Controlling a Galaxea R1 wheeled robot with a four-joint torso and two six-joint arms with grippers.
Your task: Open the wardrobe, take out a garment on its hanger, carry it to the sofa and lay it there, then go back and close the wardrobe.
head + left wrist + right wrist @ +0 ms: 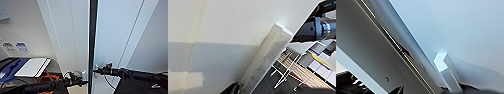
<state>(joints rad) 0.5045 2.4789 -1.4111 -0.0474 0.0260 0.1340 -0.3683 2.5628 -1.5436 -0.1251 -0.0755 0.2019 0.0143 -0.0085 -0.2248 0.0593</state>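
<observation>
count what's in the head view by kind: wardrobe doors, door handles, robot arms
wardrobe doors: 2, the left door and the right door, a dark gap between them
door handles: 2, the left handle and the right handle
robot arms: 2, the left gripper and the right gripper each at a handle
total: 6

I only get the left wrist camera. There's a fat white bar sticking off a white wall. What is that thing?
Observer: That bar is a handle on the wardrobe; the head view shows two tall white doors with a dark gap between.
Operator: Where's my other hand?
Observer: The right hand is just across that gap, slightly higher than the left hand.
Operator: Is there another handle?
Observer: Yes, the right wrist view shows a second white handle close up.
</observation>
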